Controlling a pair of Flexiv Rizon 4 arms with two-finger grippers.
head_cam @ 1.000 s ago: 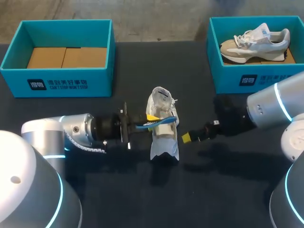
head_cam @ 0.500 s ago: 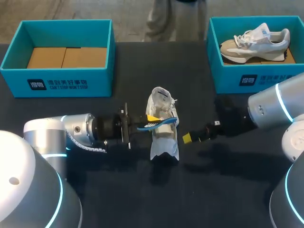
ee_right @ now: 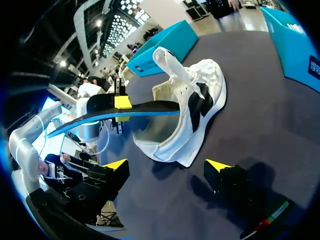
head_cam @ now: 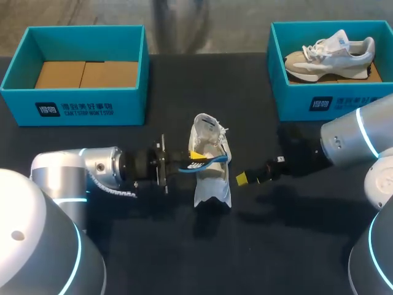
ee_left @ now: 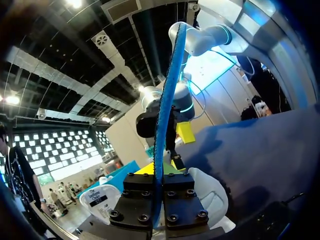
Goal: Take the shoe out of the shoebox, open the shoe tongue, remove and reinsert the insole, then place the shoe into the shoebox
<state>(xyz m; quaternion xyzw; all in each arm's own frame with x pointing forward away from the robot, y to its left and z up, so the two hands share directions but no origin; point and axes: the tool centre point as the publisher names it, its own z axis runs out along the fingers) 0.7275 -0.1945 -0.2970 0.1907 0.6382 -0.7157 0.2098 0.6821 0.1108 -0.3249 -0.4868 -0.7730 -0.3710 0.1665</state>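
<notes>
Left tool (head_cam: 195, 155): clenched on the blue-edged insole (head_cam: 207, 160), gripping it upright, partway along its length. The insole's upper end sticks up above the tool and its lower end points down into the opening of the white shoe (head_cam: 212, 183). The shoe rests on the dark worktop (head_cam: 184, 246), directly ahead of this tool.

Right tool (ee_right: 167, 167): released, fingers spread wide, holding nothing. It faces the shoe's opposite side, and a strip of worktop shows between its tips and the shoe's edge.

Left box (head_cam: 80, 106) and right box (head_cam: 296, 103), the latter holding a second shoe (head_cam: 328, 54), stand well apart from both tools at the worktop's far edge.
</notes>
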